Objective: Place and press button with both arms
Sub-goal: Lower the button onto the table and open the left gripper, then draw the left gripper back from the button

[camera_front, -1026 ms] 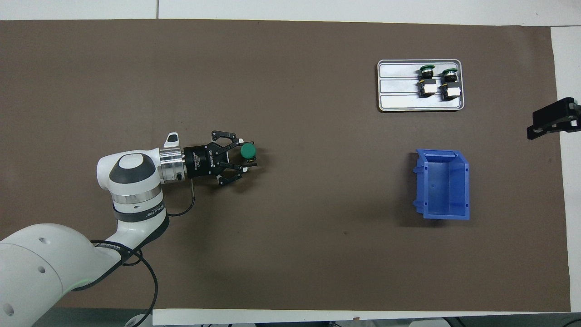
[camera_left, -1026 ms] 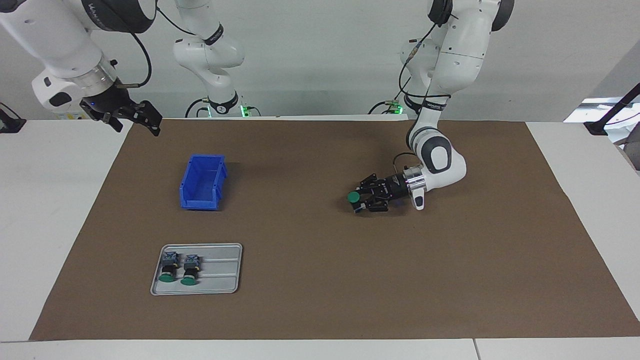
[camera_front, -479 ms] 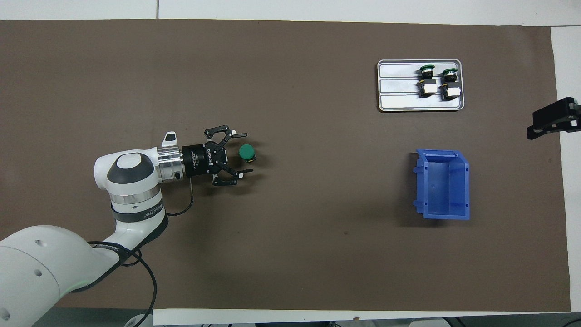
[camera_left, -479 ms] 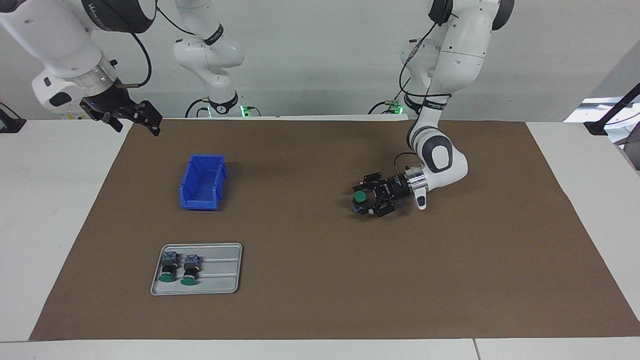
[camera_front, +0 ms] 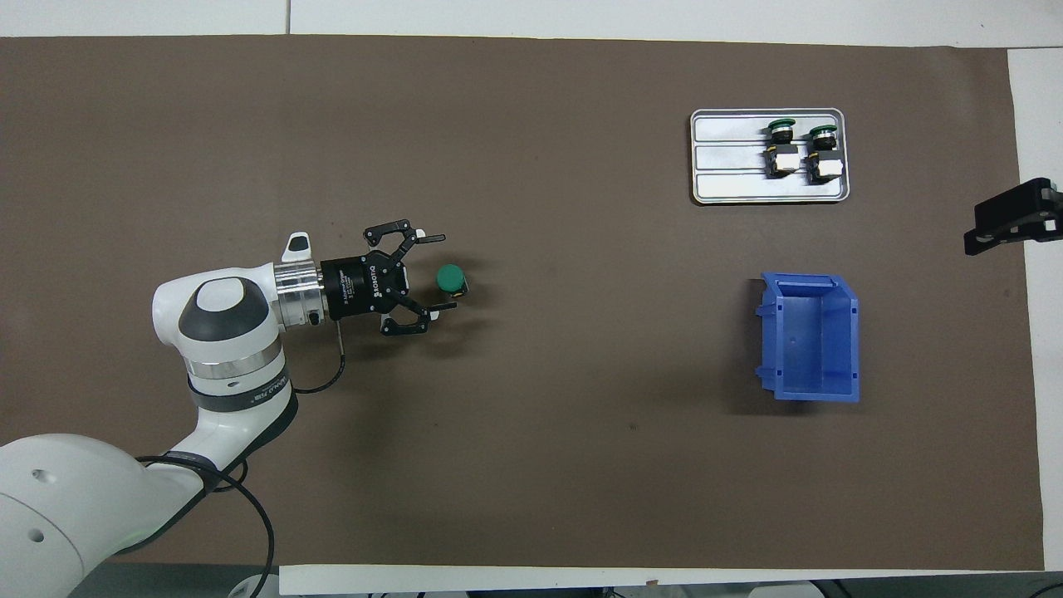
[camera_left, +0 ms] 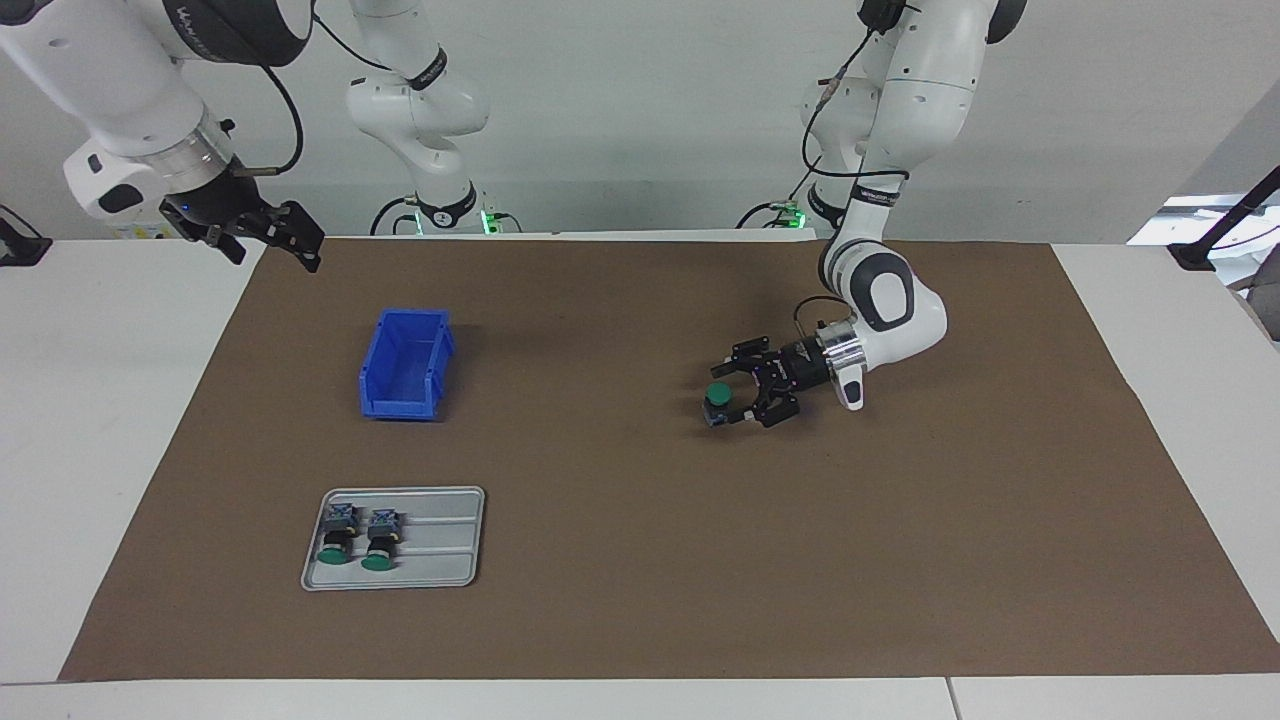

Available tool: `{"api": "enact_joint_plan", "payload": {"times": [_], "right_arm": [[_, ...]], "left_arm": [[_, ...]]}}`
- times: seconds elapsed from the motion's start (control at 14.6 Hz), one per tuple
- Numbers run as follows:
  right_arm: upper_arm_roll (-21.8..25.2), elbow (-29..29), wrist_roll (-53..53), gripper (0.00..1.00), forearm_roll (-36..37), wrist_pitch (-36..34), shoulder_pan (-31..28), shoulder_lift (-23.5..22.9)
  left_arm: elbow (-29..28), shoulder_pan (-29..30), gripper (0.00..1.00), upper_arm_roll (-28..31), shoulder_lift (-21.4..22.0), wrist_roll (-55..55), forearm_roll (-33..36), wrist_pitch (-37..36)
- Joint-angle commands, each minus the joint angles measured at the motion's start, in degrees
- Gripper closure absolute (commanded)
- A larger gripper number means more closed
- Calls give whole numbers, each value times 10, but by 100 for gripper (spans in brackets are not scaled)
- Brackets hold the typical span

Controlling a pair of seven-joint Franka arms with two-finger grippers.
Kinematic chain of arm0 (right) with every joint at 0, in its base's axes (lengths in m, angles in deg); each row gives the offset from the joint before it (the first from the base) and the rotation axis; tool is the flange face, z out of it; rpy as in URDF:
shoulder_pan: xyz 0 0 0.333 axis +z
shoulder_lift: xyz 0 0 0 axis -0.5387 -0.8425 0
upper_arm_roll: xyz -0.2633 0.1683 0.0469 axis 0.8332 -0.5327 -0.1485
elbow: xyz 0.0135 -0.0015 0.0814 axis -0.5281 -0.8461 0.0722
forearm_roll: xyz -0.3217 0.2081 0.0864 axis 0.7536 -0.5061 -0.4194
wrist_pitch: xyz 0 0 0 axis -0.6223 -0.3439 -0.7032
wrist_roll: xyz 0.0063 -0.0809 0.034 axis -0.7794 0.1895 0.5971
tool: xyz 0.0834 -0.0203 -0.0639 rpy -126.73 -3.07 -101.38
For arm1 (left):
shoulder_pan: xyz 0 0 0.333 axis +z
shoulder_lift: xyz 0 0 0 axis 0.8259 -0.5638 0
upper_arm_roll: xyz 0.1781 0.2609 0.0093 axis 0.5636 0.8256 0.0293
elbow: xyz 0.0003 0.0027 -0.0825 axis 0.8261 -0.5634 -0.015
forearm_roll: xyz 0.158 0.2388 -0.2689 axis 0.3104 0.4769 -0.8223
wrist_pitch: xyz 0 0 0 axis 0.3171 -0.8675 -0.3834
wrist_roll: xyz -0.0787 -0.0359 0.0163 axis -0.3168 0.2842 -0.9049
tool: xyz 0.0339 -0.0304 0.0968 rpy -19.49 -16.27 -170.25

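A green-capped button [camera_left: 716, 400] [camera_front: 451, 279] stands upright on the brown mat, cap up, toward the left arm's end. My left gripper [camera_left: 737, 391] [camera_front: 438, 272] is open, low over the mat, its fingers to either side of the button and clear of it. Two more buttons [camera_left: 357, 535] [camera_front: 800, 148] lie side by side in a grey tray [camera_left: 440, 540] [camera_front: 731, 162]. My right gripper [camera_left: 262, 230] [camera_front: 1009, 218] waits raised over the mat's edge at the right arm's end.
An empty blue bin [camera_left: 406, 362] [camera_front: 810, 336] stands on the mat toward the right arm's end, nearer to the robots than the tray. The brown mat [camera_left: 640, 560] covers most of the white table.
My left gripper opened, let go of the button and drew back toward its own arm's end. The button now stands free on the mat. The right arm has not moved.
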Motion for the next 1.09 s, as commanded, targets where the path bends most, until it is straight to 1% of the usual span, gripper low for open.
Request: {"api": "enact_joint_plan", "payload": {"times": [0.0,0.07,0.14,0.27,0.34,0.48,0.82,1.03], "right_arm": [[2,-15,12,1,-1,1,0,13],[2,-15,12,1,-1,1,0,13],[2,-15,11,1,-1,1,0,13],[2,-15,11,1,-1,1,0,13],[2,-15,11,1,-1,1,0,13],[2,-15,11,1,-1,1,0,13],[2,-15,11,1,-1,1,0,13],[2,-15,11,1,-1,1,0,13]], "left_arm": [[-25,-4,0,4,60,58,63,31],[-25,-4,0,4,69,75,87,32],[-25,-2,0,4,81,96,127,31],[-21,20,0,4,102,148,192,25],[-19,21,0,4,110,162,221,25],[-10,27,0,4,119,169,252,25],[32,30,0,4,124,187,409,21],[71,33,0,4,123,188,478,-8]]}}
